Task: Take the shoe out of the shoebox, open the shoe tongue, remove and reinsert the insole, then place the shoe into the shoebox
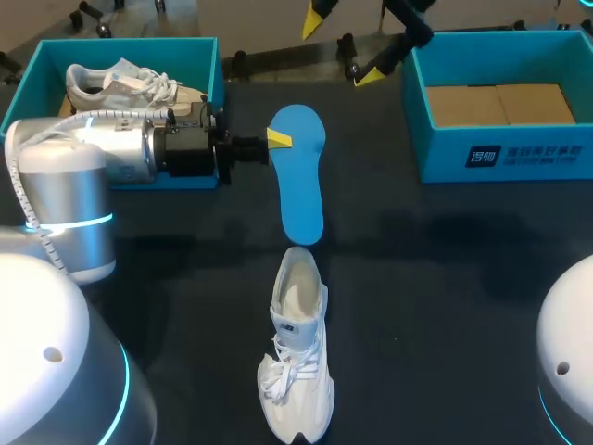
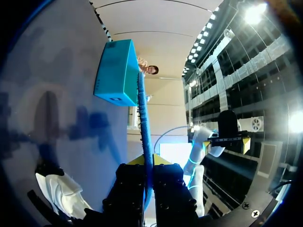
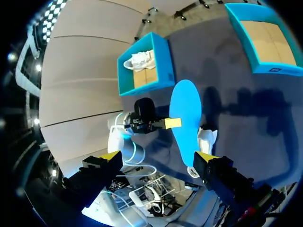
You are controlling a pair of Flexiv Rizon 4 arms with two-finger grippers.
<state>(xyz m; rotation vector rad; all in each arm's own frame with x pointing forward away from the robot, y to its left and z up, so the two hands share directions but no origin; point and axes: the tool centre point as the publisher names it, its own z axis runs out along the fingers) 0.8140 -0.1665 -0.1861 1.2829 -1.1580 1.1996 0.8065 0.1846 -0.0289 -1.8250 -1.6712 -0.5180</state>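
My left gripper (image 1: 278, 139) is shut on the edge of a blue insole (image 1: 301, 171), holding it above the dark table beside the left teal shoebox (image 1: 208, 111). In the left wrist view the insole (image 2: 144, 118) runs edge-on out from between the fingers of the left gripper (image 2: 147, 163). A white shoe (image 1: 296, 362) lies on the table just below the insole's tip, toe toward me, tongue pulled open. My right gripper (image 1: 343, 46) hangs open high over the back of the table, holding nothing. The right wrist view looks down past the open right gripper (image 3: 156, 156) on the insole (image 3: 185, 113) and the shoe (image 3: 206, 139).
A second white shoe (image 1: 120, 83) lies in the left shoebox. The right teal shoebox (image 1: 500, 158) at the back right shows only its cardboard floor; it also appears ahead of the left gripper as the teal box (image 2: 116, 73).
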